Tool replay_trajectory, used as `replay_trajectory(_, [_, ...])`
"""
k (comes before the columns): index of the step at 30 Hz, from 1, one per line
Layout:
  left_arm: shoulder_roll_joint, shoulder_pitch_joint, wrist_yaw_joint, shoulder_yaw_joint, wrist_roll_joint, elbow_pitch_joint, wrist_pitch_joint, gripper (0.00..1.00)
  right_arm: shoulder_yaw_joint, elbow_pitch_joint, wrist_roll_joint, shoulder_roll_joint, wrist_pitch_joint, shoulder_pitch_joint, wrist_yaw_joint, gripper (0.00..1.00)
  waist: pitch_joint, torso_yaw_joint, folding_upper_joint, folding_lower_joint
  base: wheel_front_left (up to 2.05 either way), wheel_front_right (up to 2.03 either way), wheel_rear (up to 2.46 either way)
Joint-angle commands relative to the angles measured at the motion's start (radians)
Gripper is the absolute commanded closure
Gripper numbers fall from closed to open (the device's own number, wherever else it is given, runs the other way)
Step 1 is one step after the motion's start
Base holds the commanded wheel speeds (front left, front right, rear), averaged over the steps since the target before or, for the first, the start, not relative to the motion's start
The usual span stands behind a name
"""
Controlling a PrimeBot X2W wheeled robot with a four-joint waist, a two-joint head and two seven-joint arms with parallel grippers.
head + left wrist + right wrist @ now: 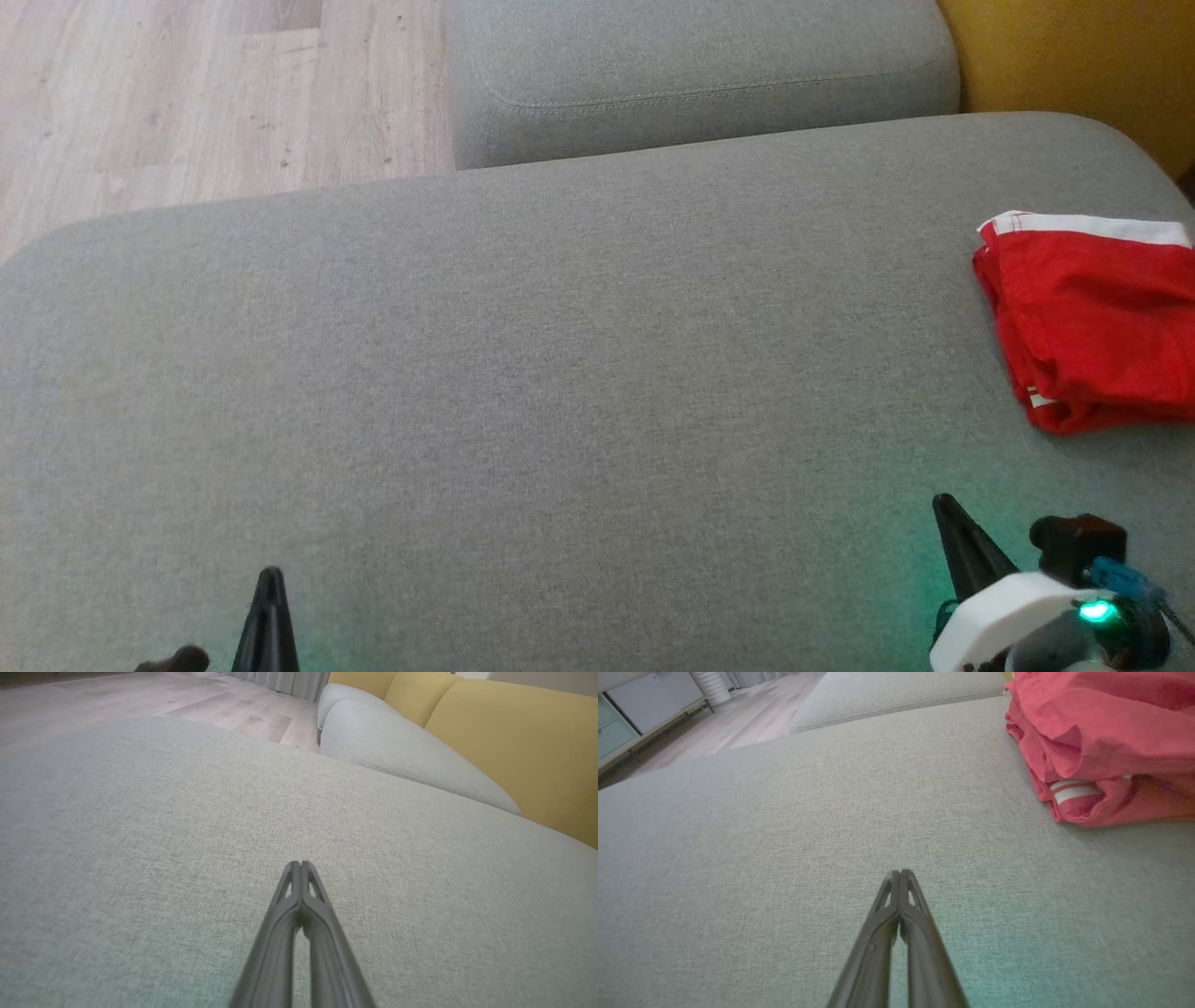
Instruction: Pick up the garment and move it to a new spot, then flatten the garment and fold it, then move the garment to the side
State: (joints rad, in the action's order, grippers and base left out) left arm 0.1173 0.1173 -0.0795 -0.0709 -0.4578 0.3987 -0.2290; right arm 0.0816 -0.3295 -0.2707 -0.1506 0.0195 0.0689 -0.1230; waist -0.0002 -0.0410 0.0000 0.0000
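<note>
The garment (1092, 322) is red with a white band, folded into a compact stack at the right edge of the grey cushion (560, 373). In the right wrist view the garment (1101, 742) lies up and to the right of my fingers. My right gripper (943, 504) sits low at the right, well short of the garment, shut with nothing in it; its tips (900, 873) meet above bare fabric. My left gripper (271, 574) is at the lower left, also shut and empty, with its tips (299, 864) pressed together over the cushion.
A second grey cushion (700, 75) lies beyond the far edge, with a yellow backrest (1074, 56) at the right. Wood floor (187, 93) shows at the far left. A pale cabinet (640, 714) stands across the floor.
</note>
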Motion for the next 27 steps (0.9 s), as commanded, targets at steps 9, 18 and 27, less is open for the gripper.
replay_trajectory(9, [0.001, -0.046, -0.006, 0.022, -0.097, -0.040, 0.025, 1.00, -0.025, 0.038, -0.115, 0.004, 0.011, -0.051, -0.001, 1.00, 0.000, 0.003, 0.0000, 0.0000, 0.00, 0.00, 0.00])
replay_trajectory(18, [-0.004, -0.061, -0.010, 0.035, -0.183, -0.049, 0.051, 1.00, -0.039, 0.042, -0.215, 0.012, 0.017, -0.062, -0.001, 1.00, 0.001, 0.006, 0.0000, 0.0000, 0.00, 0.00, 0.00])
replay_trajectory(27, [-0.010, -0.075, -0.013, 0.048, -0.269, -0.059, 0.077, 1.00, -0.053, 0.046, -0.315, 0.020, 0.024, -0.072, -0.002, 1.00, 0.001, 0.009, 0.0000, 0.0000, 0.00, 0.00, 0.00])
